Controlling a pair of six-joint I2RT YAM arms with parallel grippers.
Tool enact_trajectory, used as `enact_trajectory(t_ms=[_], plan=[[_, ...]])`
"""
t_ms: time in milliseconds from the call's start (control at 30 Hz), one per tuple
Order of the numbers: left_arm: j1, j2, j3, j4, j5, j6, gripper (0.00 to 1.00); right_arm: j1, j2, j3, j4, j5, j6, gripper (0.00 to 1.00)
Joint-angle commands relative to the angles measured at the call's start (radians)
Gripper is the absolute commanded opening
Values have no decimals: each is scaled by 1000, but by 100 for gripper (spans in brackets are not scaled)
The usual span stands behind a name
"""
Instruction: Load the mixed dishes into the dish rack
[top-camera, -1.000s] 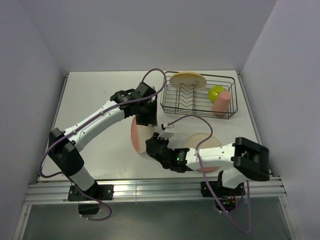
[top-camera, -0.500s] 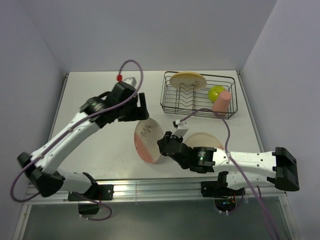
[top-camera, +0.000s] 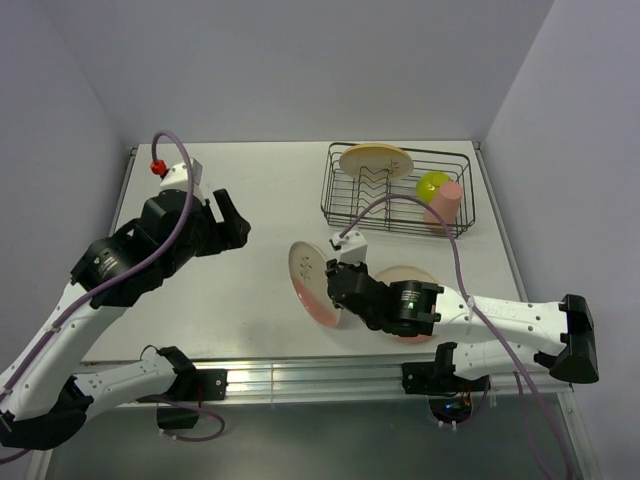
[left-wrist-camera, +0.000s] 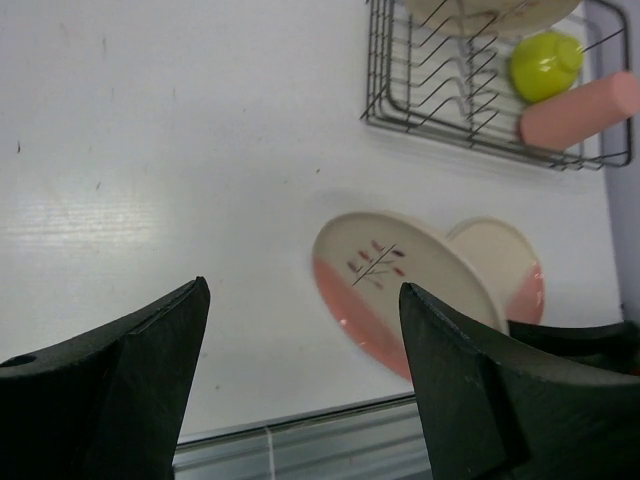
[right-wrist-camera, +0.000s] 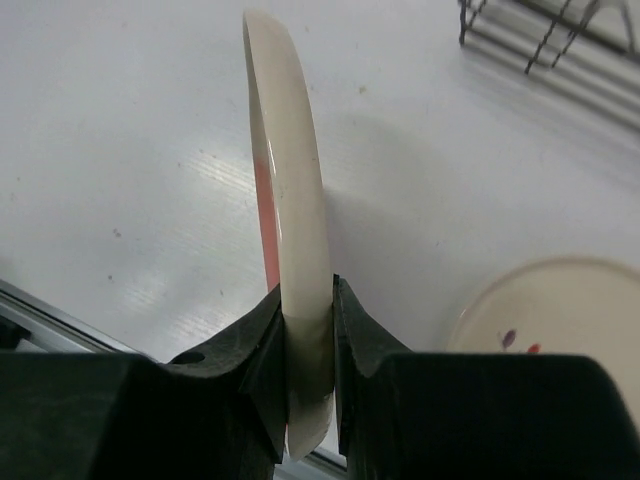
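Right gripper (right-wrist-camera: 308, 330): jaws closed on the rim of a cream plate (top-camera: 312, 283), one finger on each face, as the right wrist view shows. The plate stands on edge, slightly tilted, its pink segment low and its dark sprig facing left and up. It sits over the middle of the table (top-camera: 220, 170), toward the near edge. I cannot tell whether its lower edge touches the surface.

Left gripper (top-camera: 232, 218): jaws spread wide and holding nothing. It is raised on the left side of the table, well apart from the held plate. The left wrist view looks down between my two fingers at that plate.

Second plate (top-camera: 408, 275): flat on the table just right of the held plate, with a pink segment on its near side. My right arm crosses over part of it.

Dish rack (top-camera: 352, 205): black wire, at the far right of the table, well apart from the left gripper. Its wavy dividers (top-camera: 372, 195) occupy the left and middle portion.

Third plate (top-camera: 376, 160): pale yellow-cream, standing steeply tilted in the dividers at the far side of the rack.

Lime-green bowl (top-camera: 433, 185): inside the right end of the rack.

Pink cup (top-camera: 443, 207): inside the rack, tilted, just near of the bowl and against it
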Motion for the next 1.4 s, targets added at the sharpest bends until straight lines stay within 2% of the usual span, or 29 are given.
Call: enact_trajectory(t_ms=[0,100,267,533,633,767,1000,1367], plan=[[1,-6,-36,-33,15,0,82,-5,-29,161,120,72,-261,0],[1,-5,-40,-36,32,12,82,-36,-32,240,167,41,-436,0],[1,26,-39,-45,53,27,82,-126,-21,400,180,-129,-702,0],[0,55,-28,-48,78,47,81,-427,29,570,149,-215,-1045,0],[1,66,-31,-45,79,50,81,-542,54,622,154,-322,-1129,0],[1,86,-22,-42,63,60,81,-630,118,650,137,-380,-1304,0],[1,119,-8,-40,29,77,82,-769,195,684,89,-526,-1396,0],[13,167,-1,-47,20,84,82,-892,333,741,69,-690,-1562,0]])
